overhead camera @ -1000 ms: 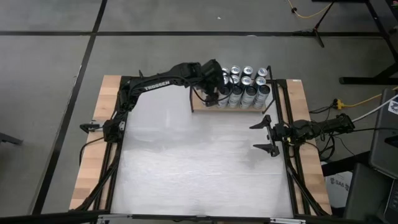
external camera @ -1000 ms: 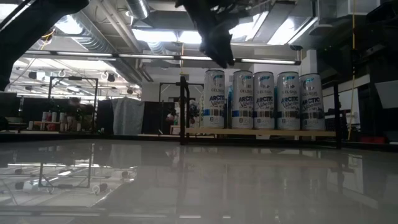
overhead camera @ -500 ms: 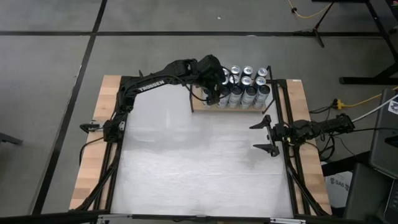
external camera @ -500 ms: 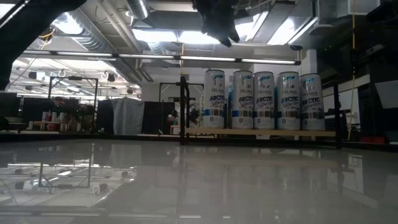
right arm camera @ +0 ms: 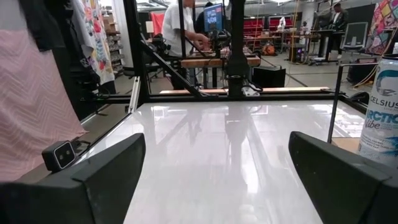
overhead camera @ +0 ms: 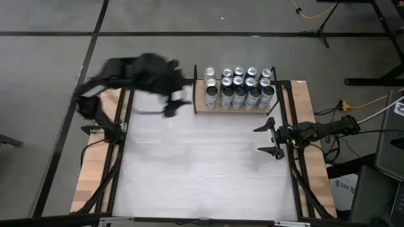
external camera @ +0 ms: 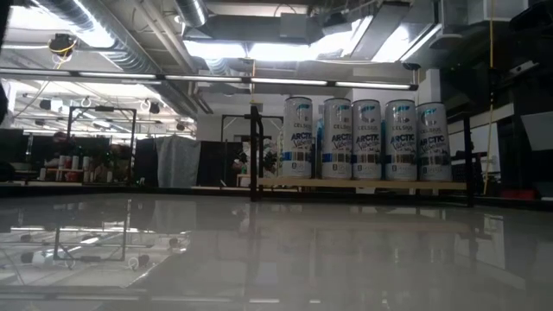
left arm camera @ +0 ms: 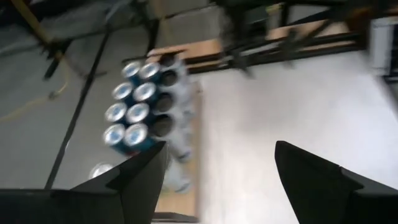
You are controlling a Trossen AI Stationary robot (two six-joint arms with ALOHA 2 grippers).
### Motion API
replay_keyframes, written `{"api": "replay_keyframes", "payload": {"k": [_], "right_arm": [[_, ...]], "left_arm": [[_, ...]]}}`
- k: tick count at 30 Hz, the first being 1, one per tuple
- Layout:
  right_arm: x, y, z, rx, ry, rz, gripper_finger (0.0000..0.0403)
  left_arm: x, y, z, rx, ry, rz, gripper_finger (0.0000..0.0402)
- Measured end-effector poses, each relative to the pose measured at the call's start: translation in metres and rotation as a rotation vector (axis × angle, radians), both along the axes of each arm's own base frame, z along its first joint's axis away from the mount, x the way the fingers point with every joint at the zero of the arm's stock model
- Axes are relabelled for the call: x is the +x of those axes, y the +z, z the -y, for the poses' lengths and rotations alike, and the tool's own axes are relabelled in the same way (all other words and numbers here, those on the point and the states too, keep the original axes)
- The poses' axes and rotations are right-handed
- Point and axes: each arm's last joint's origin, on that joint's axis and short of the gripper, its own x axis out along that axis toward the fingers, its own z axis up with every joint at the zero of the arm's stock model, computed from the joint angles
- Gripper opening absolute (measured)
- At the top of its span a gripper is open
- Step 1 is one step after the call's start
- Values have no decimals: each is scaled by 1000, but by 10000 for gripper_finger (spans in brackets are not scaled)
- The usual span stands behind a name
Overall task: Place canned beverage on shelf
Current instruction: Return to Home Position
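The white surface (overhead camera: 202,164) is the biggest thing here, and from where I stand I can see no can left loose on it. The left arm (overhead camera: 120,72) is drawn up over the 10 o'clock corner, and the right arm (overhead camera: 322,130) lies along the 3 o'clock edge, waiting. The shelf (external camera: 363,184) sits at the far edge at about 1 o'clock, a small wooden board between thin black uprights. It looks full: the white-and-blue Celsius cans (external camera: 364,138) stand upright, five across the front, side by side with a gap after the leftmost, with a second row close behind them. The left hand (overhead camera: 177,106) hangs above the surface at about 11 o'clock, near the shelf's left end but clear of it, its fingers spread wide and holding nothing. The right hand (overhead camera: 266,137) is likewise released and empty at 3 o'clock, pointing in across the surface. By my reckoning the stocking is done, with no can waiting. All that seems left is for the left arm to settle at its resting place.
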Motion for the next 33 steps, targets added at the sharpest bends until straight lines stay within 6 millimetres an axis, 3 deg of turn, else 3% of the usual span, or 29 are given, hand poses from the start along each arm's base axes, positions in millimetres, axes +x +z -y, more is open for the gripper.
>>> {"api": "replay_keyframes", "payload": {"k": [4,9,22,29,33], "right_arm": [[0,0,0,0,0,0,386],[0,0,0,0,-1,0,386],[0,0,0,-7,-8,1,386],[0,0,0,-8,-8,1,386],[0,0,0,-8,-8,1,386]], "left_arm": [[-41,4,35,-2,-130,39,288],[-73,-23,57,43,-174,173,288],[-178,-158,37,-6,21,463,288],[-212,-219,27,16,174,620,288],[-224,-244,24,-16,223,679,288]]}}
